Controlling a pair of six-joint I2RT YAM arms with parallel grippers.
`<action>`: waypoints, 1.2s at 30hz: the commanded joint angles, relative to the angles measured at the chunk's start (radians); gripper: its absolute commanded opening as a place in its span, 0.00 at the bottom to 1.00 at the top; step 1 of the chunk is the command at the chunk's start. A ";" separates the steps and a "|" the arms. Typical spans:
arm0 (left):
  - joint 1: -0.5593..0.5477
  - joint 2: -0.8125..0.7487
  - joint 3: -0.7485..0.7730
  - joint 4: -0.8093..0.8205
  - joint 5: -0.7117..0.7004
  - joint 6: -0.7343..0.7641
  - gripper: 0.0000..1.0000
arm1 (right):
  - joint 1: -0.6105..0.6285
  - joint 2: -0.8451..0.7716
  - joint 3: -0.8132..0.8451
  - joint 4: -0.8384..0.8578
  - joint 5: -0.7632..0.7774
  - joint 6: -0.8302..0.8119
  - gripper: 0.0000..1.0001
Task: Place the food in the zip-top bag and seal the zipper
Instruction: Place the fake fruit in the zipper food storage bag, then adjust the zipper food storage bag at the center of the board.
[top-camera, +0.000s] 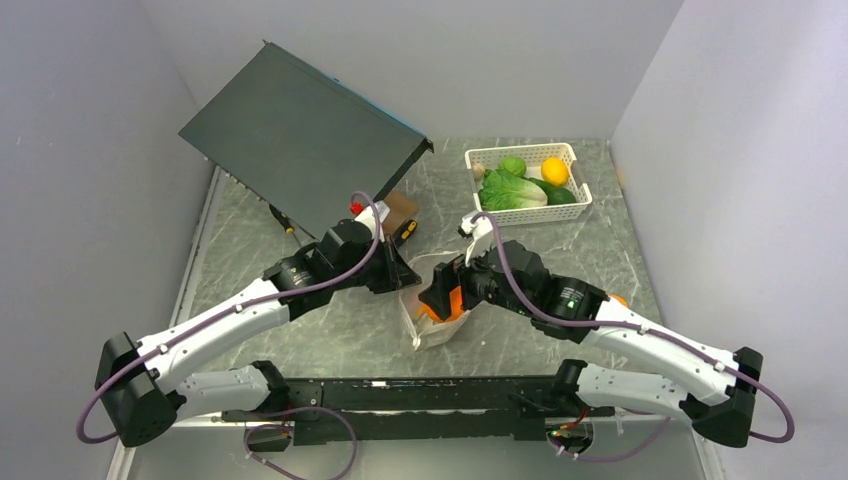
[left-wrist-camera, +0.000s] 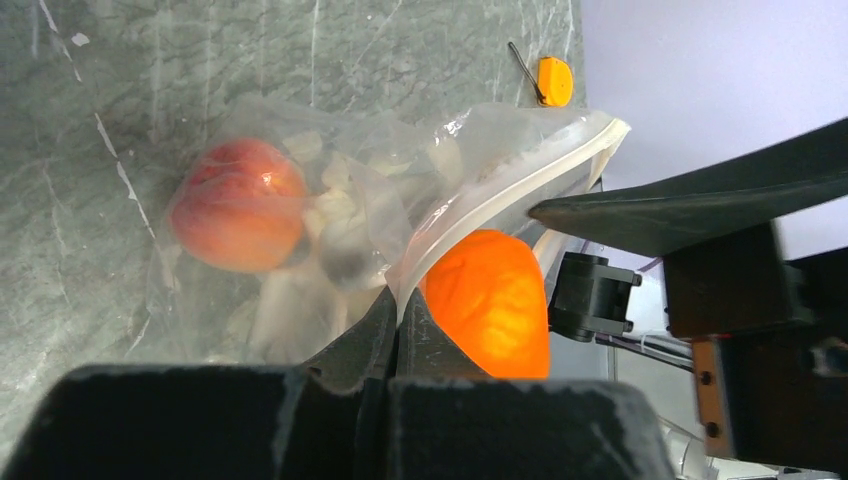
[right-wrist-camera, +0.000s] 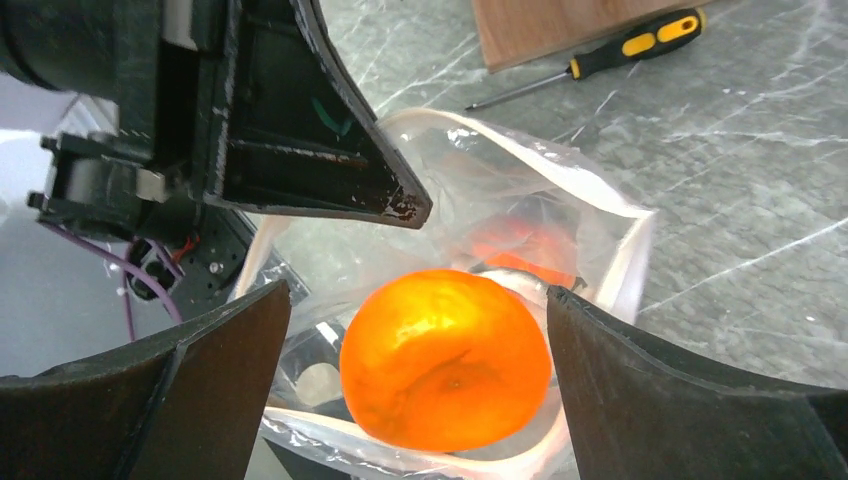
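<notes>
The clear zip-top bag (top-camera: 432, 325) lies mid-table with its mouth held open. My left gripper (left-wrist-camera: 400, 303) is shut on the bag's white zipper strip (left-wrist-camera: 520, 185) and lifts that edge. A pink-orange peach (left-wrist-camera: 240, 205) lies inside the bag. The round orange (right-wrist-camera: 445, 360) sits in the bag's mouth between the fingers of my right gripper (right-wrist-camera: 418, 300), which is open, with a gap on each side of the fruit. From above, the right gripper (top-camera: 440, 297) is over the bag and the left gripper (top-camera: 398, 272) is just left of it.
A white slotted basket (top-camera: 520, 149) at the back right holds lettuce (top-camera: 510, 190), a yellow fruit (top-camera: 555, 170) and green pieces. A tilted black panel (top-camera: 300, 135) stands at the back left. A screwdriver (right-wrist-camera: 600, 60) and a wooden board (right-wrist-camera: 560, 25) lie behind the bag.
</notes>
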 joint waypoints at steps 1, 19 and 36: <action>0.011 -0.029 -0.013 0.046 -0.008 -0.018 0.00 | 0.005 -0.019 0.123 -0.091 0.084 0.059 1.00; 0.015 -0.031 0.015 0.032 0.022 0.012 0.00 | 0.006 -0.019 0.118 -0.274 0.295 0.159 0.49; 0.008 -0.006 0.260 -0.307 -0.076 0.229 0.00 | -0.001 0.022 0.343 -0.051 -0.025 0.163 0.00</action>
